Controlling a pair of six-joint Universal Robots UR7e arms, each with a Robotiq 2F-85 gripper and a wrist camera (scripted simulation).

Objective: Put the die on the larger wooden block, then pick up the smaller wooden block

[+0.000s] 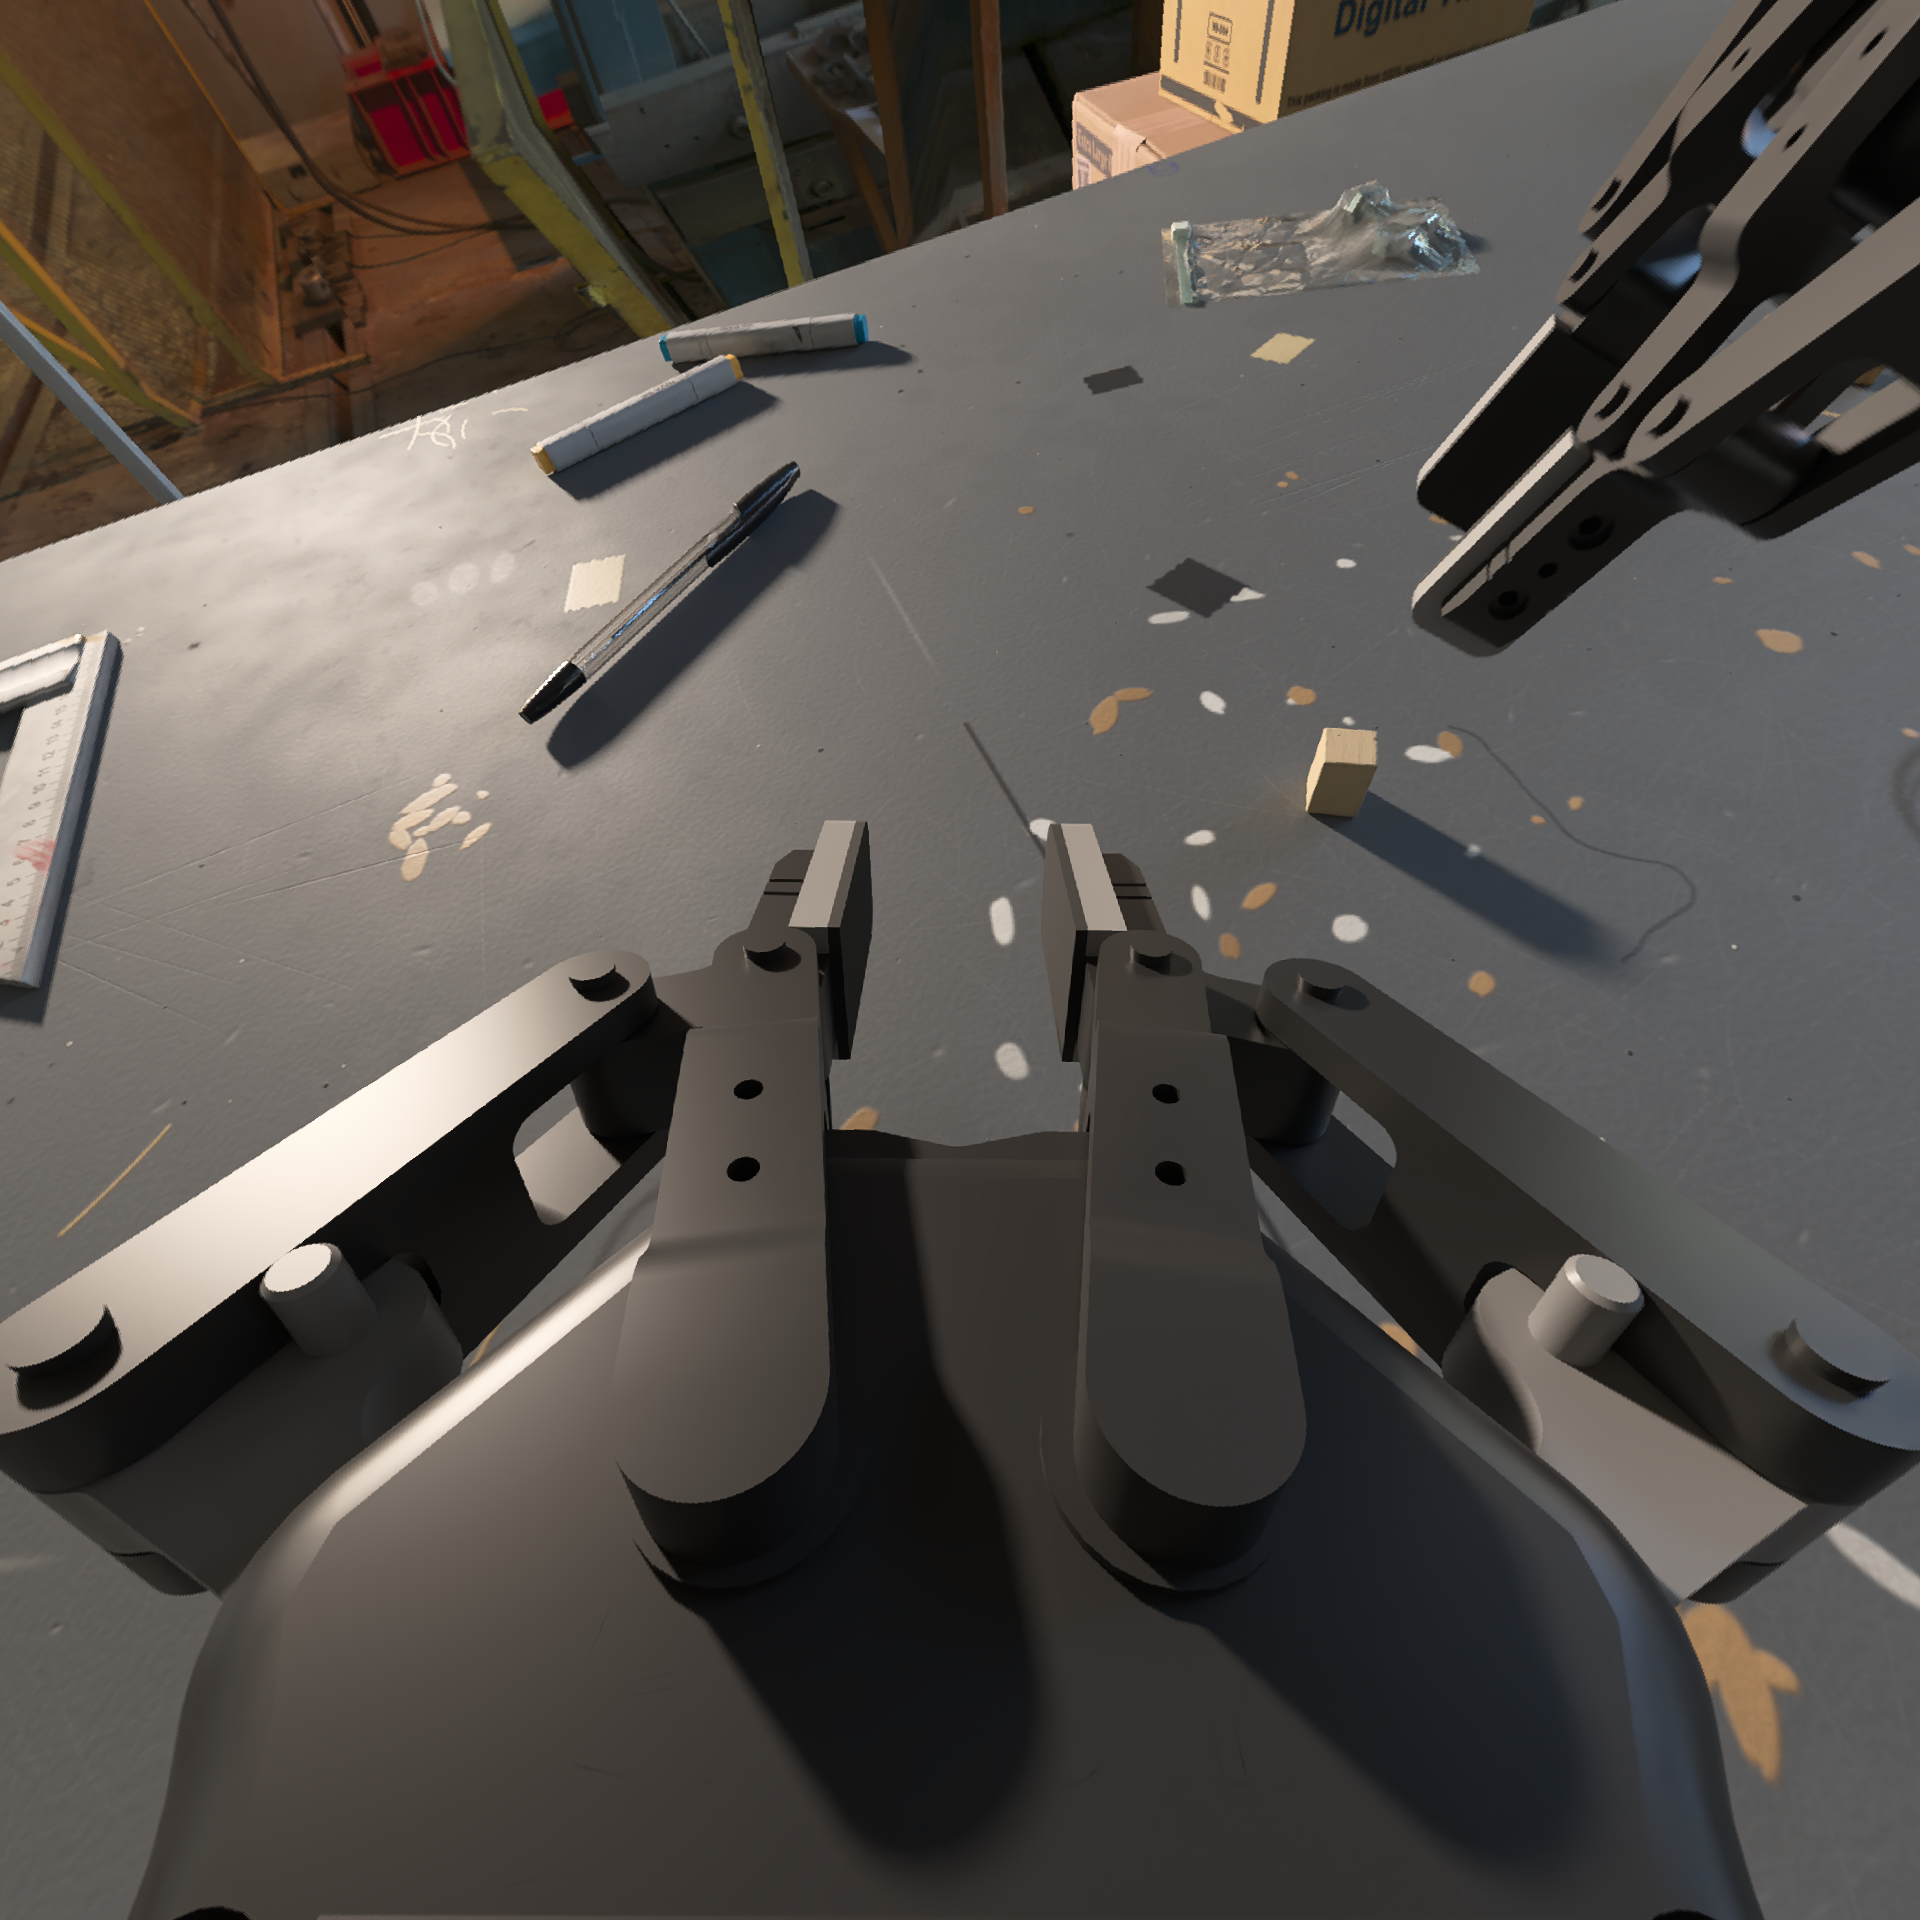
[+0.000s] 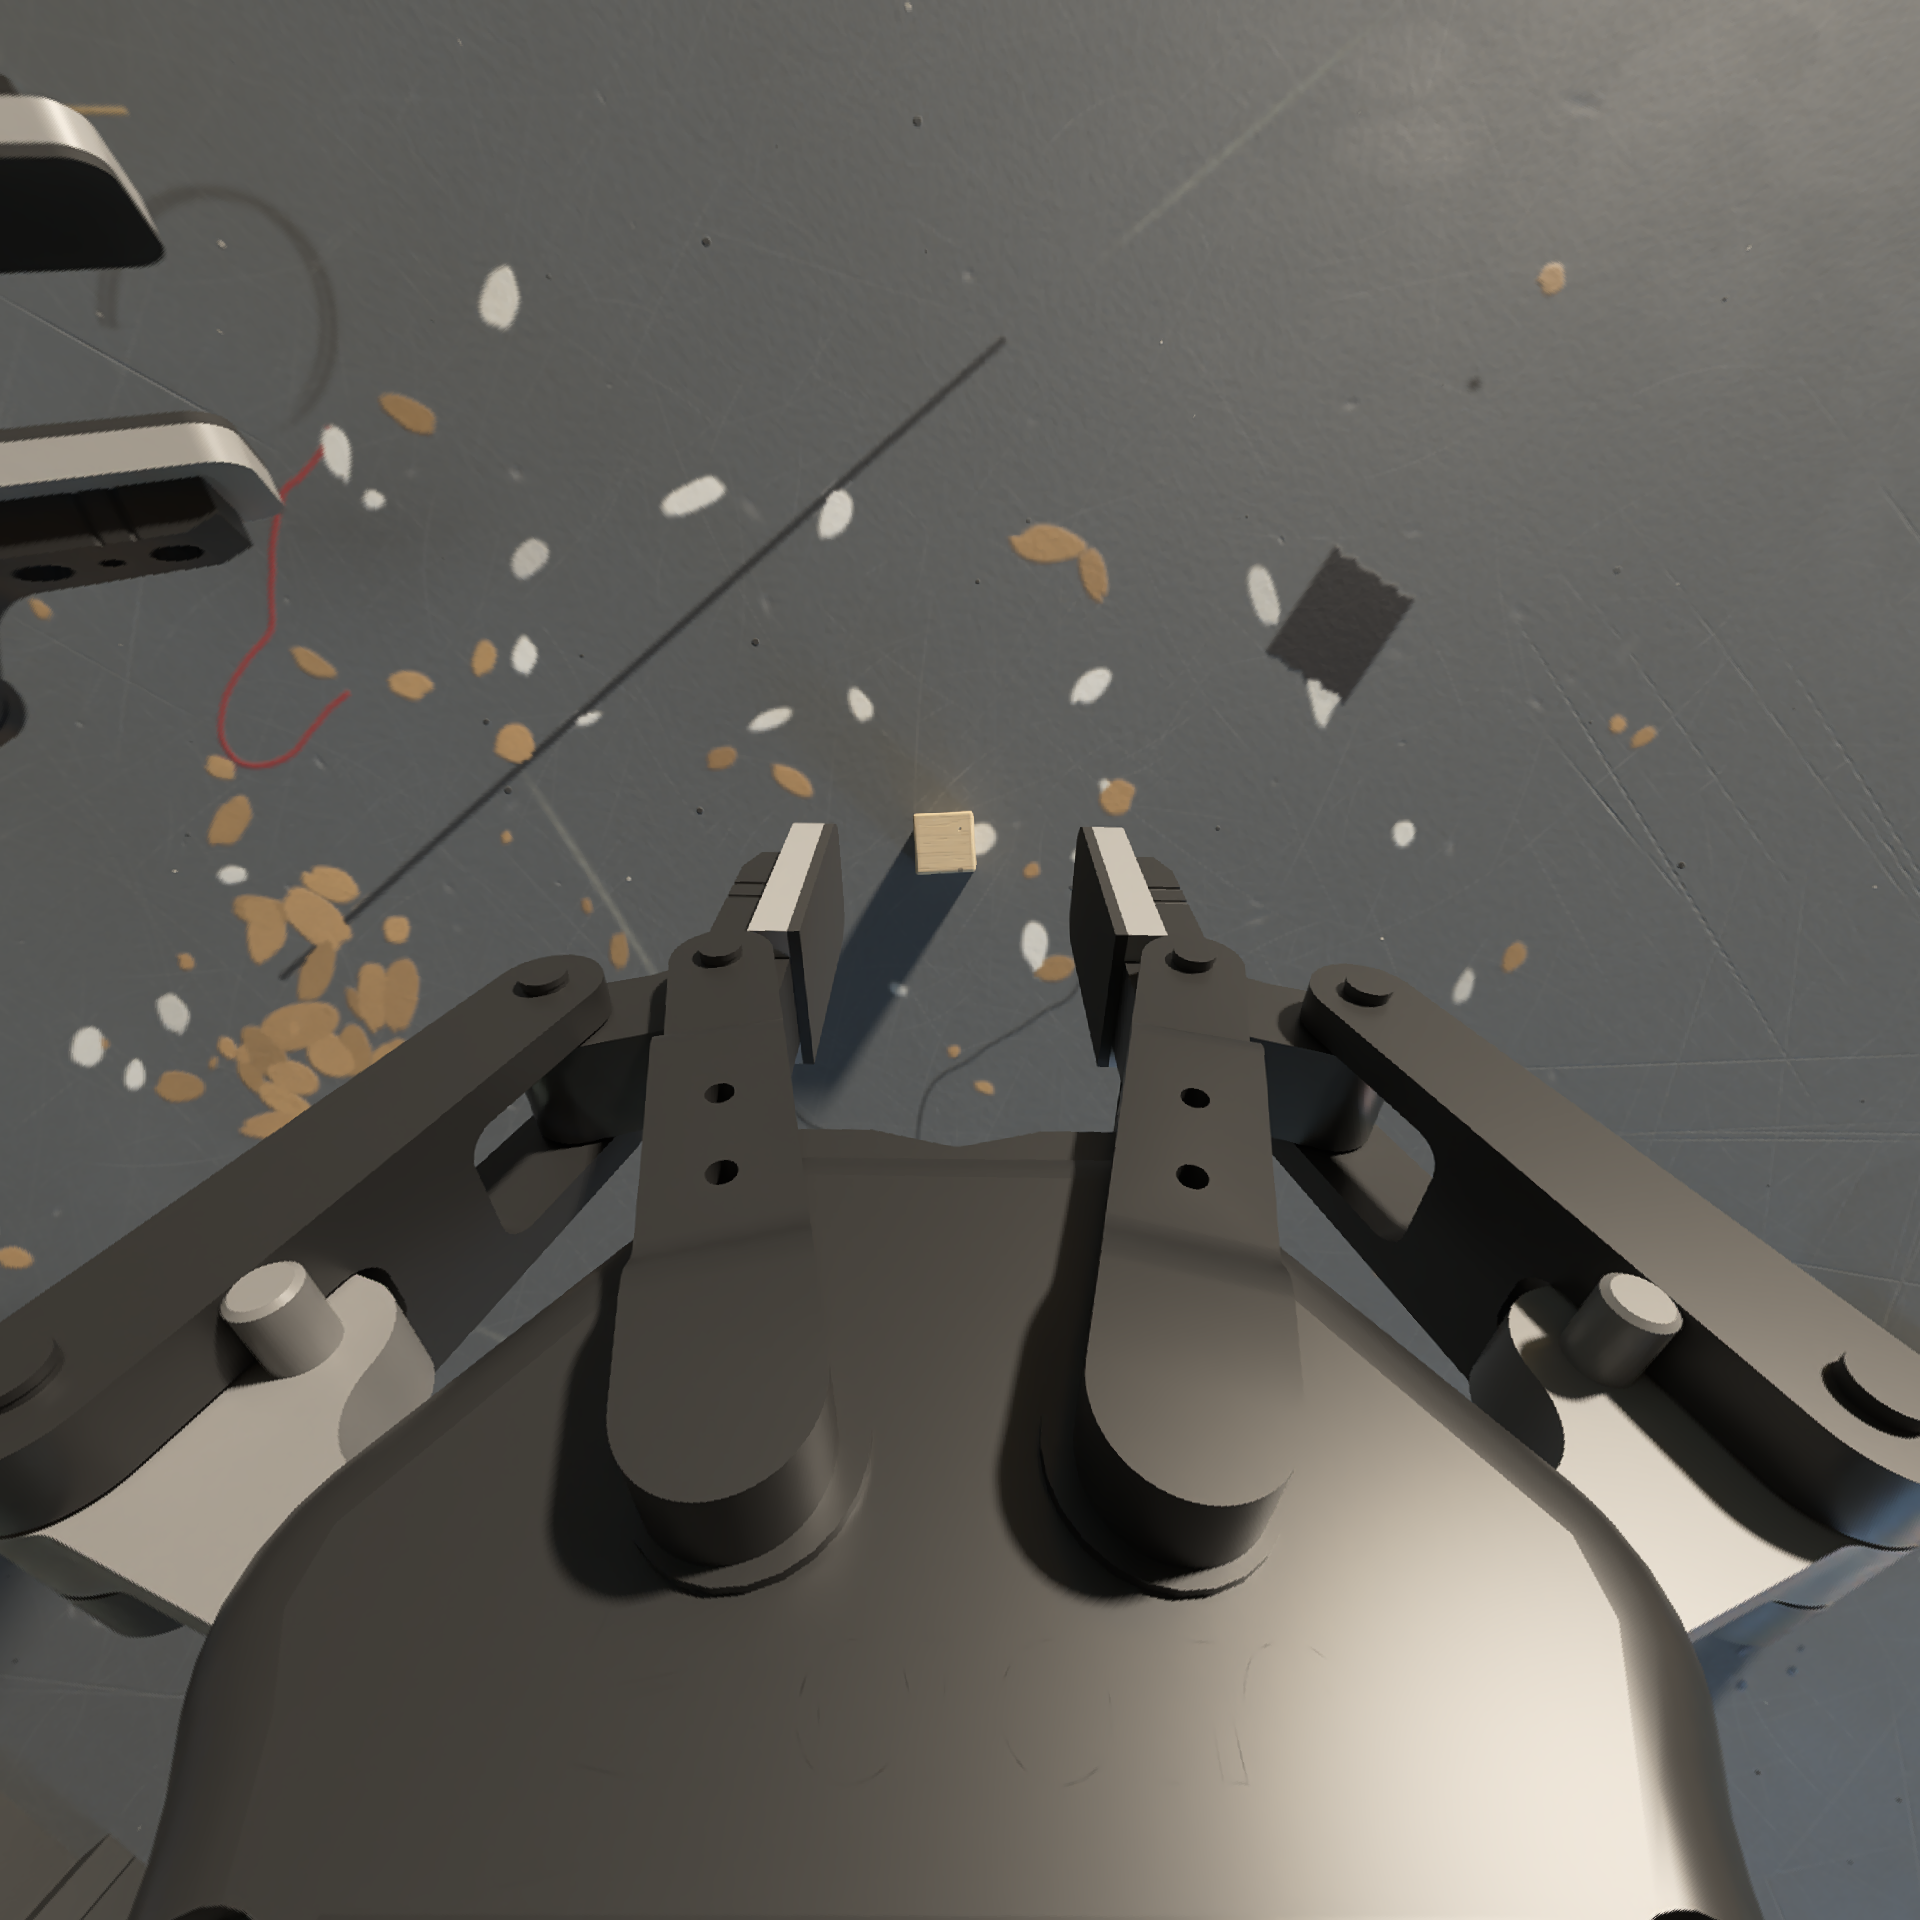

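A small pale wooden block (image 1: pixel 1341 770) stands on the grey table, ahead and to the right of my left gripper (image 1: pixel 956 831). My left gripper is open and empty above the table. In the right wrist view the same block (image 2: pixel 943 842) lies on the table far below, between my fingertips. My right gripper (image 2: pixel 951 836) is open and empty, high above it, pointing straight down. The right gripper also shows at the upper right of the left wrist view (image 1: pixel 1455 561). No die and no larger block are in view.
A black pen (image 1: pixel 665 592), two white markers (image 1: pixel 639 414) (image 1: pixel 764 336), a steel square (image 1: pixel 42 800) at the left edge and a plastic bag (image 1: pixel 1314 244) lie on the table. Cardboard boxes (image 1: pixel 1226 73) stand beyond the far edge. A red thread (image 2: pixel 272 644) lies near the left gripper's fingers (image 2: pixel 125 520).
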